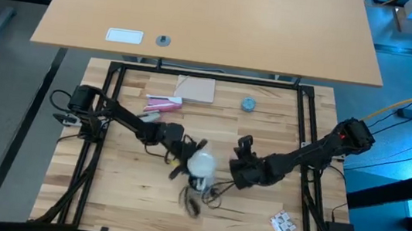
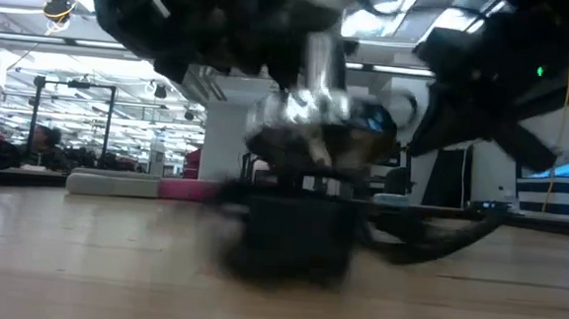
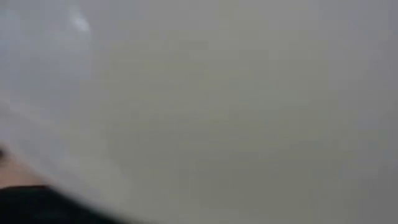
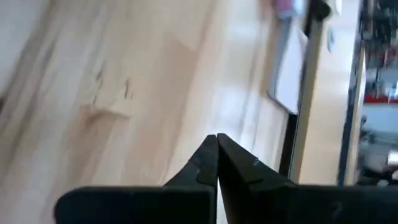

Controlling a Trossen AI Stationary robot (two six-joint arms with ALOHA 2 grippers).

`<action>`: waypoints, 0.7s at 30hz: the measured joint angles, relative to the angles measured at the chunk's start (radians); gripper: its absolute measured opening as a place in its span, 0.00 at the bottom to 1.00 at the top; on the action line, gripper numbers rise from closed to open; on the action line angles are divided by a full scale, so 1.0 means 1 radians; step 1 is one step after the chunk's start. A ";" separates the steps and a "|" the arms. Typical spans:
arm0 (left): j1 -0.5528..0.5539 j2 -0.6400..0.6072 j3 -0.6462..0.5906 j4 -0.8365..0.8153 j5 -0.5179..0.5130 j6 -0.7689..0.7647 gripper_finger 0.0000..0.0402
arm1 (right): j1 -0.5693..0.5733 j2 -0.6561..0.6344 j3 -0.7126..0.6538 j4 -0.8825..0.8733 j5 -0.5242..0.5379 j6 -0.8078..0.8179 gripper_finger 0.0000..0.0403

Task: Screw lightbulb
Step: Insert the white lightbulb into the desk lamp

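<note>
A: Overhead, left to right: what lies on the table (image 1: 104, 189)?

B: The left gripper (image 1: 190, 154) reaches toward the table's middle, its fingers clamped on the silvery neck just beneath the lightbulb. The bulb sits over the socket (image 1: 198, 183), whose black cord (image 1: 195, 201) loops toward the front edge. Just to the right, the right gripper (image 1: 235, 175) moves near the socket, apart from the bulb.

A: What does the left wrist view add?

B: Only the bulb's white surface (image 3: 236, 112), filling the picture; the fingers are not seen there.

A: And the right wrist view?

B: The right gripper's (image 4: 216, 146) two fingers pressed together, holding nothing, with bare wood beneath.

A: The low view?

B: The silvery socket (image 2: 316, 132) over a dark base, blurred; the bulb itself cannot be made out. Overhead shows a blue-grey cap (image 1: 248, 104) and a pink-and-white object (image 1: 162, 103) near the back.
</note>
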 joint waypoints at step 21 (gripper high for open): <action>0.036 -0.002 0.005 -0.022 -0.189 -0.028 0.35 | -0.043 -0.003 0.006 -0.014 -0.367 0.021 0.02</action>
